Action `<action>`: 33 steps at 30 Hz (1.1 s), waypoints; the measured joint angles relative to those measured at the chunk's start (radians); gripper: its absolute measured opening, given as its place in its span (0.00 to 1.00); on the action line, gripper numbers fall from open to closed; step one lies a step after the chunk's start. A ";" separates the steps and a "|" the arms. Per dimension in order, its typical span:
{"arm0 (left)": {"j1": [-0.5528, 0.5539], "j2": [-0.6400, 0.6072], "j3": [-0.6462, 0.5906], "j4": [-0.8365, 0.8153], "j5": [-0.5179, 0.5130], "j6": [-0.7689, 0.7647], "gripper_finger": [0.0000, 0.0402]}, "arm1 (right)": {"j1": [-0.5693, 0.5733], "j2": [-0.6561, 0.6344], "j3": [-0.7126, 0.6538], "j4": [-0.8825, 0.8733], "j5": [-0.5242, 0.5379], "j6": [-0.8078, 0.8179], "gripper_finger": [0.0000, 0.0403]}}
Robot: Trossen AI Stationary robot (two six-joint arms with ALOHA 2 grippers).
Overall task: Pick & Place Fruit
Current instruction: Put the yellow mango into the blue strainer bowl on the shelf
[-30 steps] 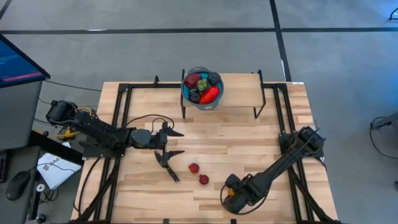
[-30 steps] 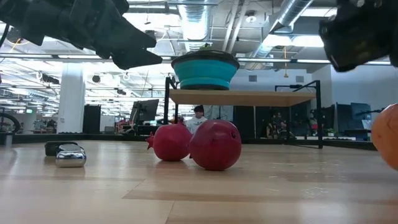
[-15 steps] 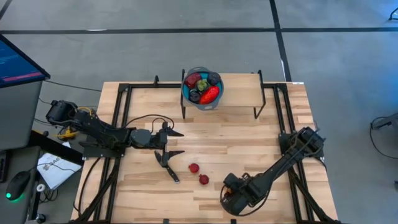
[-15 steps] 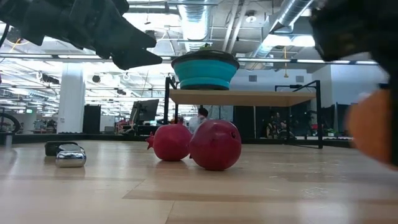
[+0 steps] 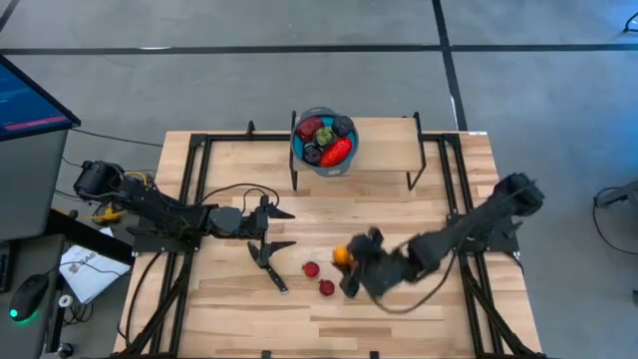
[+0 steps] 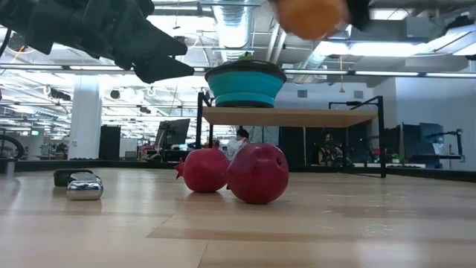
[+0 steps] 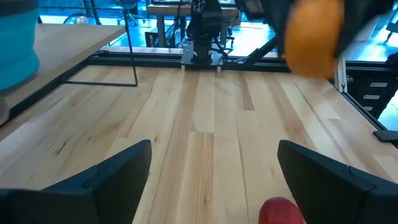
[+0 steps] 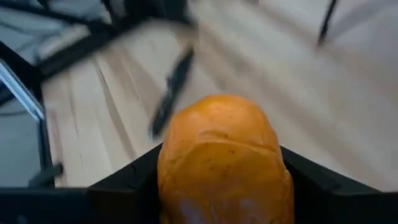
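right gripper point(image 5: 349, 261) is clamped on the orange fruit point(image 8: 222, 158), which bulges beyond the jaws; a fast swing could fling it out. left gripper point(image 5: 279, 228) waits, jaws apart.

The pale butcher-block wooden worktop point(image 5: 399, 214) sits in a black metal tube frame point(image 5: 195, 160) on a grey concrete floor point(image 5: 199, 80), which is crossed by dark seam lines point(image 5: 444, 40). At nine o'clock from the worktop stands a dark monitor with a blue-lit screen point(image 5: 25, 100) above a grey side desk point(image 5: 30, 199). Level across the boards, a small raised wooden shelf on thin black legs point(image 6: 294, 116) stands toward twelve o'clock. Behind it opens a large workshop hall: a white round column point(image 6: 84, 119), exposed silver ducts and pipes under the ceiling point(image 6: 349, 15), bright strip lights point(image 6: 387, 48), desks with dark monitors point(image 6: 172, 134), and a seated person point(image 6: 239, 138) far off.
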 joint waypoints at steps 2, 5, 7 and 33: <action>0.000 0.000 0.000 0.000 0.000 0.000 0.85 | -0.066 -0.047 0.000 0.058 -0.001 -0.160 0.53; 0.000 0.000 0.000 0.000 0.000 0.000 0.85 | -0.182 -0.101 0.000 0.175 -0.010 -0.403 0.51; 0.000 0.000 0.000 0.000 0.000 0.000 0.85 | -0.264 -0.123 0.001 0.246 -0.010 -0.549 0.50; 0.000 0.000 0.000 0.002 0.000 -0.006 0.85 | -0.702 -0.068 0.000 0.406 -0.093 -0.350 0.67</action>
